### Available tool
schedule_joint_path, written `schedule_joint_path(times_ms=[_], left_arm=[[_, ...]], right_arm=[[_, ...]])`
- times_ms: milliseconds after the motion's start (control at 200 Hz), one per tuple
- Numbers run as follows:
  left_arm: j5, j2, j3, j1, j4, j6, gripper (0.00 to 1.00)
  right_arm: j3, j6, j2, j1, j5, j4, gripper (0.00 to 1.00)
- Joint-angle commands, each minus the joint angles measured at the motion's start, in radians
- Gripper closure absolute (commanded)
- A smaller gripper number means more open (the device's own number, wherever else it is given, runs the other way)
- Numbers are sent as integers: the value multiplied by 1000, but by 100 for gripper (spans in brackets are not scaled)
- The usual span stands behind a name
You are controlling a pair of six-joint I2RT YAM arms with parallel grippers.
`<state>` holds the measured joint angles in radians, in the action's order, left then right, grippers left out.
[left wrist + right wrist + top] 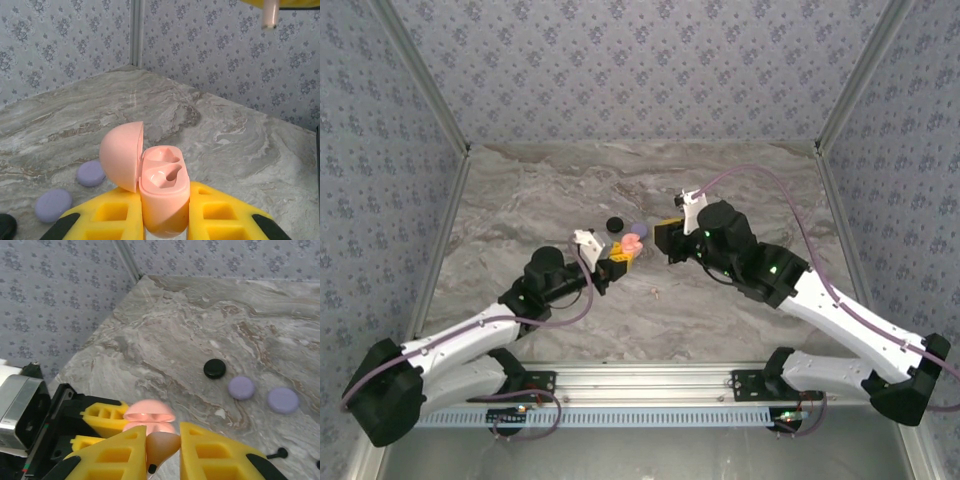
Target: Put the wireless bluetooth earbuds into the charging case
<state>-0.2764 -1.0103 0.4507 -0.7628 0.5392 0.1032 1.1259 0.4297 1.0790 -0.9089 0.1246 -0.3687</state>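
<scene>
My left gripper (162,200) is shut on a pink charging case (165,180), held upright between its yellow fingers. The lid (120,155) is swung open to the left, and both wells are bare. My right gripper (162,437) is shut on a pinkish-pale earbud (162,447), dark stem tip pointing down. It hovers just in front of and above the open case (149,417). The earbud's stem (270,15) hangs in at the top of the left wrist view. From above, both grippers (618,257) (663,235) meet over the case (633,243) at mid-table.
A black disc (214,369) and two lilac discs (241,388) (283,400) lie on the marble table (200,315) beyond the grippers. A small black earbud (277,455) lies near the right edge of the right wrist view. Patterned walls enclose three sides.
</scene>
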Motion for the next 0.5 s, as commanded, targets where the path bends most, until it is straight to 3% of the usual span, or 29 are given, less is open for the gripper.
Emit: schedule_joint_path(times_ms=[0, 495], left_arm=[[-26, -15, 51, -11, 81, 18, 100], [-37, -31, 75, -17, 84, 24, 100]], right_arm=[[-20, 12, 17, -27, 58, 87, 79], [-30, 16, 103, -47, 106, 103, 79]])
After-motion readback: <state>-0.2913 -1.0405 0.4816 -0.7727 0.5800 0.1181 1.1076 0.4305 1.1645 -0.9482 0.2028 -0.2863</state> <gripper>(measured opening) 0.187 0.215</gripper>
